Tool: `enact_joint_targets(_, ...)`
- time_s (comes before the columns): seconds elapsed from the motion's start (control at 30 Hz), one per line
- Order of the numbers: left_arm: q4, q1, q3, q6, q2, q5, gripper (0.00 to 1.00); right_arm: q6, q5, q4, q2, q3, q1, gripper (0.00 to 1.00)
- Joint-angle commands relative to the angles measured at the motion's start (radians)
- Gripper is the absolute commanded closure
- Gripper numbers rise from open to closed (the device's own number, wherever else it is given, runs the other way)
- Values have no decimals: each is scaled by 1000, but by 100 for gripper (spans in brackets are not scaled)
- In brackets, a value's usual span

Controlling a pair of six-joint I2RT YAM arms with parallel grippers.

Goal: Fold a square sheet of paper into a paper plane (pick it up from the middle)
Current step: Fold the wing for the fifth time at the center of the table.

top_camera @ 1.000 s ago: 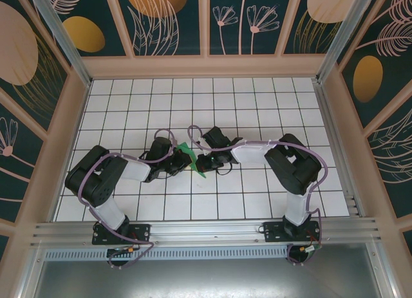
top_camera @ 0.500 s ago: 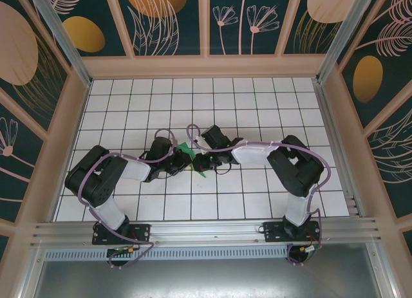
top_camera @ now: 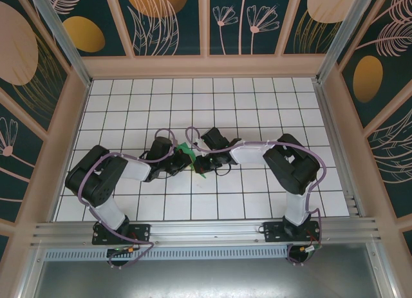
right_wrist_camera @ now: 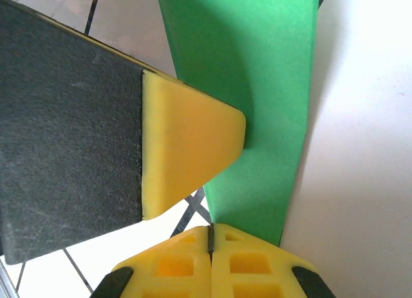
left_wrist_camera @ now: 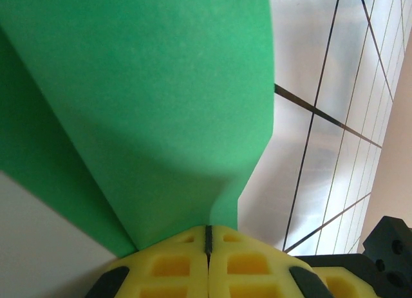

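The square sheet of paper (top_camera: 188, 150) is a folded, creased bright-green shape held above the tiles between both grippers, with a narrow tip (top_camera: 201, 176) pointing toward the near edge. My left gripper (top_camera: 184, 159) is shut on it; in the left wrist view its yellow fingertips (left_wrist_camera: 207, 232) pinch the broad green flap (left_wrist_camera: 148, 111). My right gripper (top_camera: 198, 161) is also shut on it, its fingertips (right_wrist_camera: 210, 232) clamping the end of a green strip (right_wrist_camera: 257, 105). The left gripper's yellow finger (right_wrist_camera: 187, 150) presses that strip from the side. Whether the shape is the paper plane I cannot tell.
The white grid-tiled table (top_camera: 257, 105) is walled by beige rails with patterned panels behind them. An aluminium rail (top_camera: 206, 232) runs along the near edge by both arm bases. Purple cables loop over each forearm.
The left gripper's fingers have closed fully onto the paper. The right gripper has shifted slightly left toward it. The paper stays between them.
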Motion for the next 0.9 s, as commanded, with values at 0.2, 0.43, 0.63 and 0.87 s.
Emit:
enact_joint_targets(0.2, -250, -6, -25, 74, 130, -248, 99, -47, 15, -105, -28, -62, 3, 100)
enact_joint_targets(0.43, -288, -5, -38, 114, 152, -277, 100, -45, 3, -87, -97, -159, 1, 100)
enact_joint_targets(0.63, -277, -6, -47, 113, 157, -279, 100, -20, 28, -80, -152, -256, 1, 100)
enact_joint_targets(0.87, -277, -5, -37, 123, 121, -270, 100, 45, 100, -39, -320, -274, 1, 100)
